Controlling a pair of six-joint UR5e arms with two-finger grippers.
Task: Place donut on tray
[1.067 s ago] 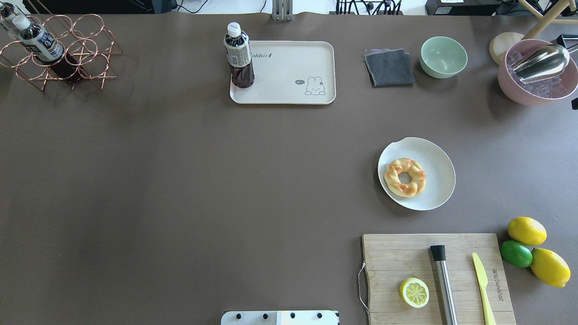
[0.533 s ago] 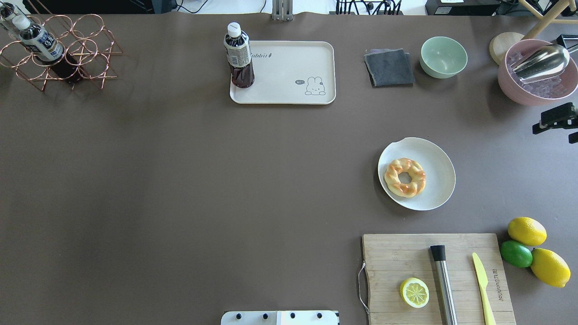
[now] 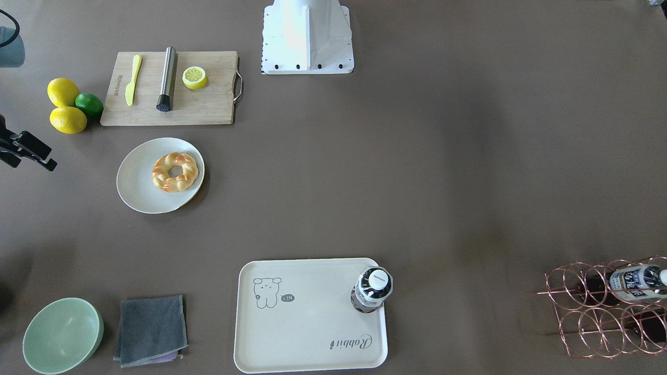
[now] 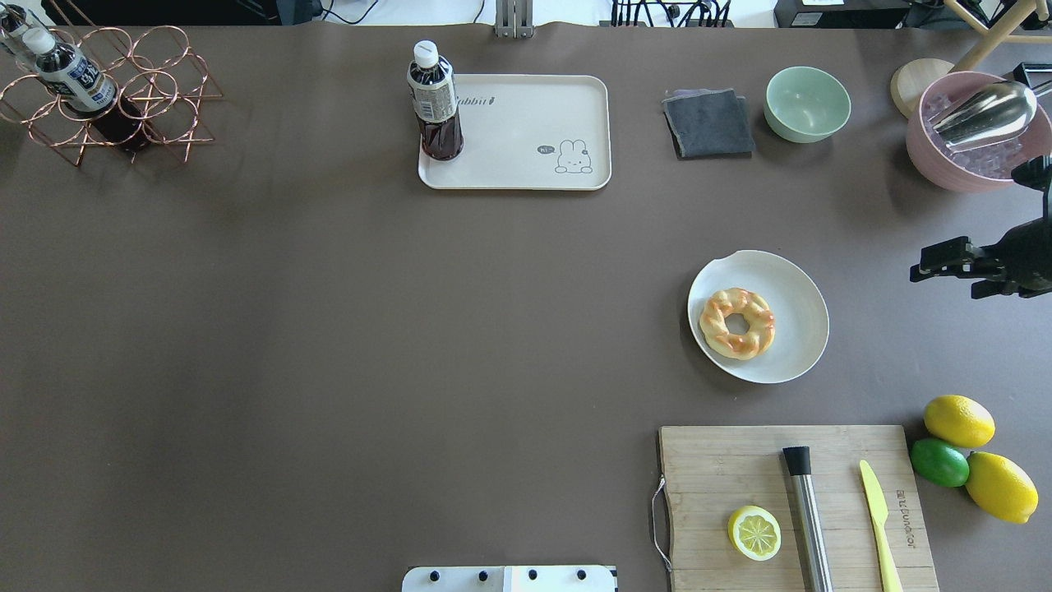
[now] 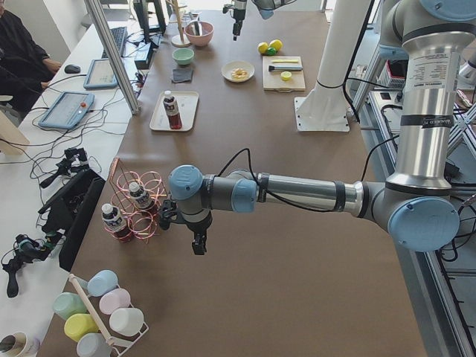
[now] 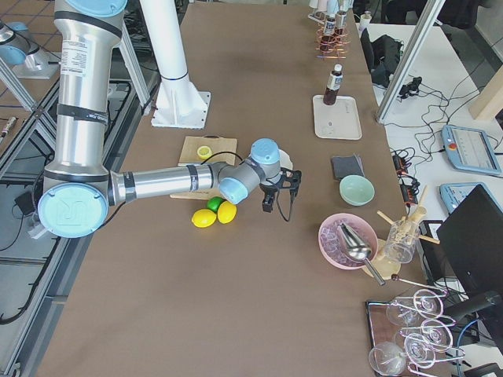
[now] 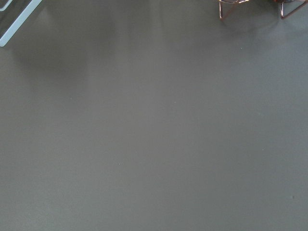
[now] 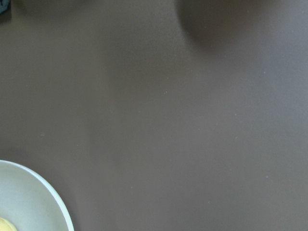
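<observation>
Step in hand, by my reading: approach; pick not begun. Right gripper (image 4: pixel 927 261) hangs over bare table (image 4: pixel 329 329), fingers apart, empty. Golden twisted ring donut (image 4: pixel 737 322) lies on round off-white plate (image 4: pixel 793 288), inboard of that gripper, clear of it. Cream rectangular tray (image 4: pixel 526 156) sits beyond the plate, dark bottle (image 4: pixel 436 103) on one corner. Left gripper (image 5: pixel 198 242): empty, over bare table. Next: centre over donut, descend, close across the ring.

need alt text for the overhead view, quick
A twisted donut sits on a round white plate at the right of a brown table, with the right gripper open near the right edge. A cream tray at the far side holds one upright bottle; a cutting board lies at the near edge.
</observation>
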